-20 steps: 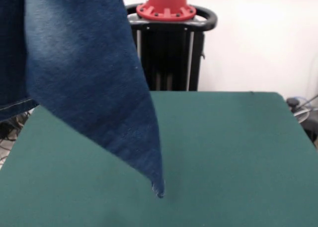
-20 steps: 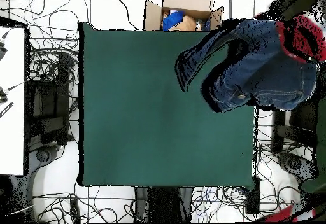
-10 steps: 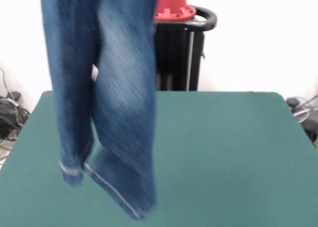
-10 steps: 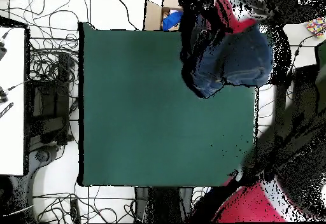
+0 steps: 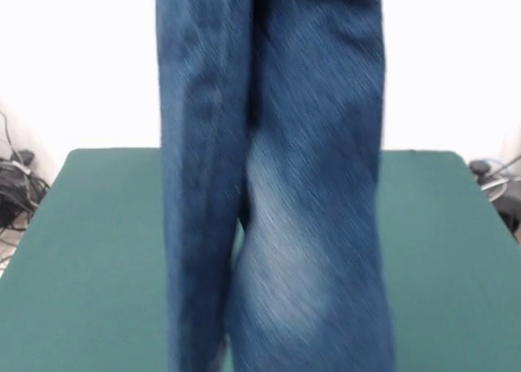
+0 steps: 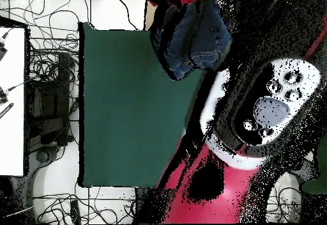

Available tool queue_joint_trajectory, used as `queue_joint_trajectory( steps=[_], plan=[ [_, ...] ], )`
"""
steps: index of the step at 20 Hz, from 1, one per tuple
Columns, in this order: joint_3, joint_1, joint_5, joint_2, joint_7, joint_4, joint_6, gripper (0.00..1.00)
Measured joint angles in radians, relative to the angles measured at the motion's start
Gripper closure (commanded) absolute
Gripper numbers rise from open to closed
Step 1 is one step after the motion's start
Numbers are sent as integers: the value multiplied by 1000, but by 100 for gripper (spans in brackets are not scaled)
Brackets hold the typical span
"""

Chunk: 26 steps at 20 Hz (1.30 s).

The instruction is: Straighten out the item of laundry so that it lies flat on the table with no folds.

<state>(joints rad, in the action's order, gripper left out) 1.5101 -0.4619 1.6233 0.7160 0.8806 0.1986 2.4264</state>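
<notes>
Bright even light, blown-out white wall, jeans (image 5: 277, 185) motion-blurred (streaky close up), table (image 5: 456, 250) soft, no harsh shadows

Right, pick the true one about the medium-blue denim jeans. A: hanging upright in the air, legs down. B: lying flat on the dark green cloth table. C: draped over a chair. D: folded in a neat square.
A: the medium-blue denim jeans hang vertically in front of the dark green cloth table, both legs pointing down.

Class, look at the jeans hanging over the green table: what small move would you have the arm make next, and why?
Probably lower the arm a little. The jeans hang in the air above the table, both legs dangling side by side in the front view and bunched in the overhead view. Easing them down so the legs meet the cloth seems the first step toward laying them flat.
</notes>
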Motion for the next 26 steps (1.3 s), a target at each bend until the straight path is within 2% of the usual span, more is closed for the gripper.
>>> queue_joint_trajectory(
  steps=[4,8,12,14,15,16,17,19,20,22,23,24,26],
  plan=[
    [131,-1,181,-28,0,-1,28,100],
    [231,-1,286,-46,0,-2,44,100],
    [252,0,256,-51,0,-2,44,100],
    [208,1,94,-57,11,4,37,100],
    [195,1,57,-58,16,9,33,100],
    [138,-1,-91,-62,38,34,7,100],
    [111,-5,-161,-63,53,53,-12,100],
    [27,-37,-392,-61,121,156,-104,100],
    [-19,-95,-565,-48,208,295,-229,100],
    [-43,-167,-684,-29,312,443,-371,100],
    [-46,-183,-704,-26,337,475,-404,100],
    [-56,-235,-758,-13,425,577,-517,100],
    [-71,-299,-804,0,553,702,-671,100]
  ],
)
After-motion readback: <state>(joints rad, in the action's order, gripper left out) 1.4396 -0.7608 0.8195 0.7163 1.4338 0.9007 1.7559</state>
